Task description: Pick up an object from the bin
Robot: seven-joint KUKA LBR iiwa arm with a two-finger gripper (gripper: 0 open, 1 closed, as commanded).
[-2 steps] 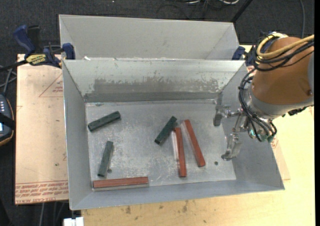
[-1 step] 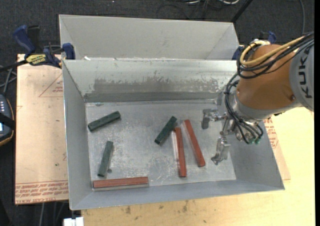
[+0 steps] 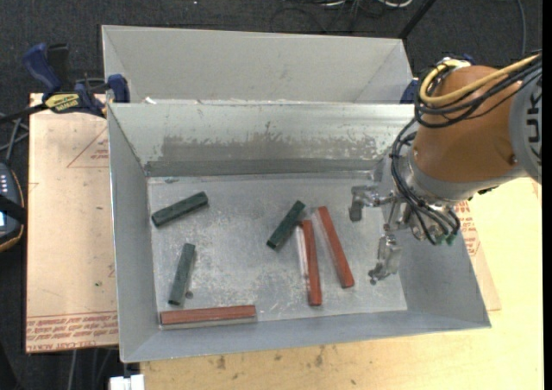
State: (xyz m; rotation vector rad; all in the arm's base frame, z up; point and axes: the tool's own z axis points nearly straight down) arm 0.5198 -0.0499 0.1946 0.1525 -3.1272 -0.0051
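"Red bar closest to your gripper: where does it lie?"

"Flat on the floor of the bin, right of the middle, slanting from the far wall toward the near edge. My gripper hangs just beside it, on the side of the right wall, with a strip of bare floor between us."

"How is your arm set?"

"I come in over the right wall. My orange-covered wrist bulks above that wall's rim, with yellow cables looped on top of it. From its underside the gripper points down and a little toward the near edge, over the right end of the floor. How high it hangs above the floor I cannot tell."

"Released or clenched?"

"I cannot tell from this angle."

"What else lies near?"

"A second red bar lies just left of the first, almost parallel and apart from it. A dark green bar sits tilted by its far end; whether they touch I cannot tell. Well apart, toward the left wall, lie two more dark green bars, and a third red bar runs along the near edge by the near-left corner."
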